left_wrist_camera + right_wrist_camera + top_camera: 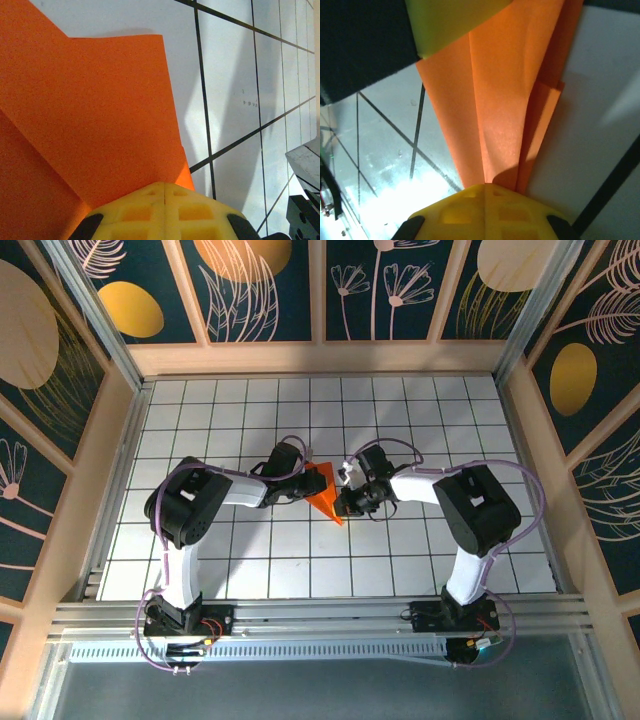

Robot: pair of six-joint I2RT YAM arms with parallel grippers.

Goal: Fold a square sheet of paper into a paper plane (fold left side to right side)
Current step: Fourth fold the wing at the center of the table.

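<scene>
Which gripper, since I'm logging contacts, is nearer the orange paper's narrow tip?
Right. The right gripper is on the orange paper near its narrow end; the left gripper is at the wide end.

The square sheet of paper (pixel 100 100) is seen as thin, matt orange paper, sharply creased. The left gripper (pixel 165 192) is made of matt yellow plastic, slightly grainy. A smooth, faintly glossy white table (pixel 250 560) is shown.

paper (pixel 324 492): bright orange, plain | table (pixel 250 410): white, black grid lines | walls (pixel 270 290): dark navy, gold ovals, pale line-drawn leaves, light wood frames | left arm (pixel 190 505), right arm (pixel 475 505): white and black | left fingers (pixel 150 212), right fingers (pixel 470 212): yellow
</scene>
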